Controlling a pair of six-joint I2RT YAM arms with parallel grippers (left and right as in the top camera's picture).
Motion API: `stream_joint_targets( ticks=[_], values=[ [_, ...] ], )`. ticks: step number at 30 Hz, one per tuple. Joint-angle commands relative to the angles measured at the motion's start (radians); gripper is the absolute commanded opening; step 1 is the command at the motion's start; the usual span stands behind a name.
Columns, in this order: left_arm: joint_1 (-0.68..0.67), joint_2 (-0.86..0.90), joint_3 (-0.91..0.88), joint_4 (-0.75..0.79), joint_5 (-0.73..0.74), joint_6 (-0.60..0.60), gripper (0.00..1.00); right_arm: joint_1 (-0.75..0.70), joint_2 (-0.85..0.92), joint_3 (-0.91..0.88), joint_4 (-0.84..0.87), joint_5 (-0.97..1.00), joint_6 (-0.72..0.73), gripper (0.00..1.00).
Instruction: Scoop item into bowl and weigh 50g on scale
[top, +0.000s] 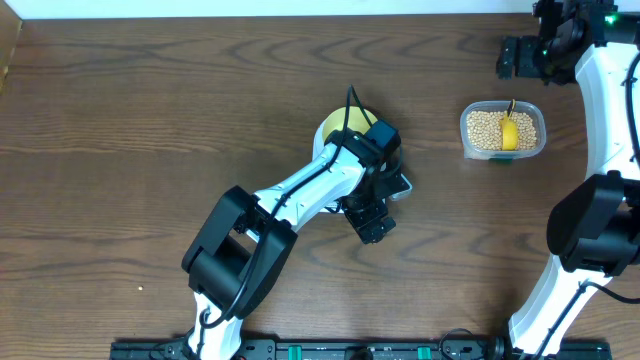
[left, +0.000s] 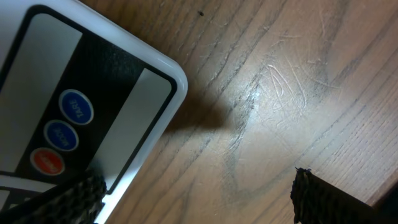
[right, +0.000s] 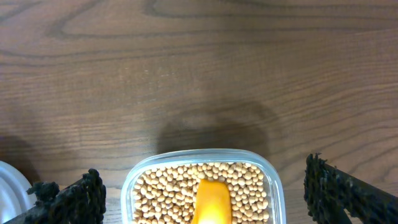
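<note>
Left end effector spread at the scale corner, mid-frame; right end effector spread near the beans, upper right.

Wooden table bears scale and seemingly plastic tub

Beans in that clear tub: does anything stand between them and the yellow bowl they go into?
On the brown wooden table nothing lies between the clear plastic tub of small tan beans and the round pale yellow bowl. But the white left arm reaches over the bowl, hiding most of it from above.
</note>
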Motion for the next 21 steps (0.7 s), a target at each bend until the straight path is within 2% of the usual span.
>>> stream_joint_targets(
  ticks=[1,11,15,21],
  values=[
    [0.000,0.024,0.007,-0.002,0.000,0.017,0.98,-0.001,0.004,0.014,-0.002,-0.006,-0.005,0.99],
    [0.017,0.024,0.007,0.016,-0.013,0.040,0.98,-0.001,0.004,0.014,-0.002,-0.006,-0.005,0.99],
    [0.021,0.027,0.007,0.039,-0.077,0.048,0.98,-0.001,0.004,0.014,-0.002,-0.006,-0.005,0.99],
    [0.019,0.048,0.007,0.038,-0.063,0.079,0.98,-0.001,0.004,0.014,-0.002,-0.006,-0.005,0.99]
  ],
)
